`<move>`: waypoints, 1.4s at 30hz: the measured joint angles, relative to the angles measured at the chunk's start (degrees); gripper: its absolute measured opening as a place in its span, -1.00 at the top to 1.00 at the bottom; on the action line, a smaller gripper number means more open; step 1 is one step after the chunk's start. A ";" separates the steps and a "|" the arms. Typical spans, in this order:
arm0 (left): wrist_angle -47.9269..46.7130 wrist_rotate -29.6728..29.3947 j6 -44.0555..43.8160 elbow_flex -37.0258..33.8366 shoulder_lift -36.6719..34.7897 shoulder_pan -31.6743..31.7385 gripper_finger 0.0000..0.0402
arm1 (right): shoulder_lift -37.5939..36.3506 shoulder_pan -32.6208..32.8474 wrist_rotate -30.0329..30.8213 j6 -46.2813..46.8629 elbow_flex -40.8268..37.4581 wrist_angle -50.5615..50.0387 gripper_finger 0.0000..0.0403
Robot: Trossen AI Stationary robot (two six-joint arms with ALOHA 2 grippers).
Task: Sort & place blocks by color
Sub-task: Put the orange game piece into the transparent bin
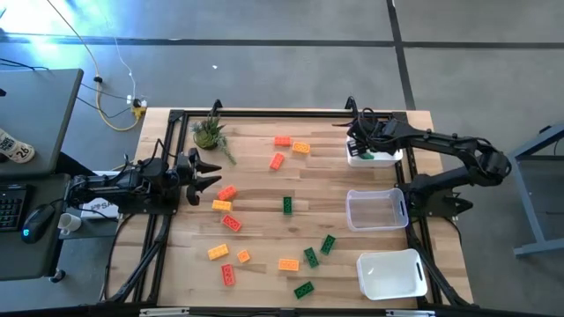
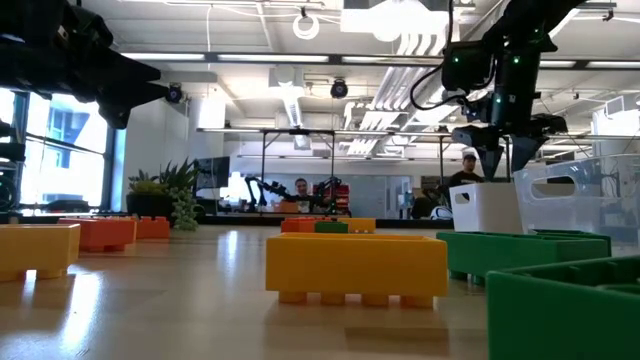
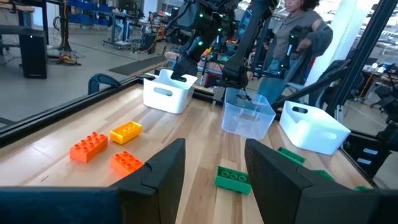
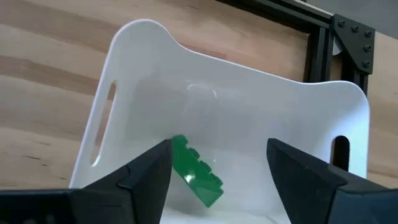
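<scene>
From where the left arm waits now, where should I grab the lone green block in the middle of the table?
Take the green block across its two long sides, coming straight down. It lies flat, studs down, and apart from other bricks. The left end effector, fingers open, is nearest; the right end effector is over the far white bin.

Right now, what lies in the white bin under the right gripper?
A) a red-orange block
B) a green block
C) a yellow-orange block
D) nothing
B: the right wrist view shows the open right gripper over the white bin, with one green block inside.
</scene>
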 joint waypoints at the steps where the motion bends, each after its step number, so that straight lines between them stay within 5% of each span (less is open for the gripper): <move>1: 0.00 -0.02 0.02 0.00 0.00 0.00 0.22 | 0.00 0.00 0.00 -0.06 0.00 0.41 -0.24; 13: 4.13 -1.75 1.82 0.00 0.00 0.01 -0.11 | 0.00 0.00 -0.12 -0.90 0.00 0.60 -0.24; 30: 15.35 5.00 8.84 1.71 6.85 -0.15 -0.09 | -5.20 5.40 -6.60 -2.10 0.02 13.86 -0.24; 42: -2.85 11.11 13.30 17.96 25.07 -0.28 -0.09 | -9.20 12.45 -8.52 -4.29 0.04 23.84 -0.24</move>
